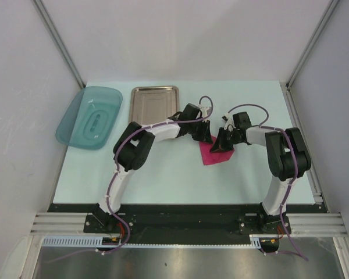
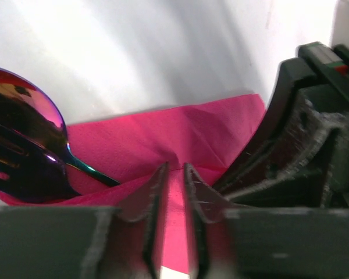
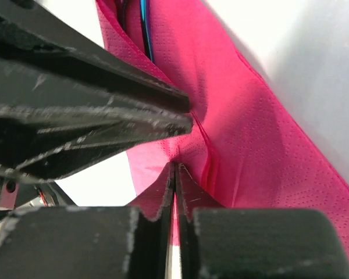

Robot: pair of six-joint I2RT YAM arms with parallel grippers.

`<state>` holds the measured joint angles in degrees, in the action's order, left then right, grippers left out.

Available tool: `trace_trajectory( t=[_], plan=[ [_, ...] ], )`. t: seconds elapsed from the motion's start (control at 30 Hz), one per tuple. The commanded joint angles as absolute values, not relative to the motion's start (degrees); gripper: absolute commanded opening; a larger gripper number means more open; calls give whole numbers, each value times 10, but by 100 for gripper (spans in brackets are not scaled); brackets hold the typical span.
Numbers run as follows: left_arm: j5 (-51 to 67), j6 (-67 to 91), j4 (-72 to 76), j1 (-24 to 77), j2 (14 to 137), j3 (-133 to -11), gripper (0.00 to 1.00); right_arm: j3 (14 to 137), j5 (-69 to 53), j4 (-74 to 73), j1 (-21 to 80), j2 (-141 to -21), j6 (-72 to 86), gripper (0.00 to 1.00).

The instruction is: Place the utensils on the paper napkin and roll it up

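Observation:
The magenta paper napkin (image 1: 214, 153) lies folded mid-table, between both grippers. In the left wrist view the spoon (image 2: 24, 110), with a shiny red-purple bowl and teal handle, lies under the dark purple fork (image 2: 14, 174) on the napkin (image 2: 163, 136). My left gripper (image 2: 174, 170) stands with its jaws slightly apart astride a raised napkin crease. My right gripper (image 3: 175, 167) is shut on a pinched napkin (image 3: 250, 133) fold. The utensil handles (image 3: 144, 35) show as thin dark and blue lines inside a fold at the top. The left gripper's fingers (image 3: 104, 116) are just beside the right gripper's.
A teal translucent dish (image 1: 88, 117) sits at the far left of the table. A steel tray (image 1: 156, 104) lies beside it, behind the left arm. The two grippers nearly touch over the napkin. White walls enclose the table.

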<state>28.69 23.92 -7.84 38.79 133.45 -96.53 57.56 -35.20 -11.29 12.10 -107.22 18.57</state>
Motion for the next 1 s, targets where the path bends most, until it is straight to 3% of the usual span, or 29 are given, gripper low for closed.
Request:
trace_trajectory(
  t=[0.0,0.2,0.4,0.7,0.97],
  plan=[
    [286,242,-38,378,1279,-949,27,559,-302,-98,123,-1104,183,0],
    [243,235,-68,369,1250,-976,30,558,-309,-105,118,-1114,188,0],
    [246,215,-150,375,1283,-1019,25,558,-316,-105,113,-1117,194,0],
    [272,214,-154,396,1296,-1013,24,556,-322,-102,112,-1121,200,0],
    [254,222,-177,403,1317,-999,15,555,-320,-103,110,-1121,201,0]
  ],
)
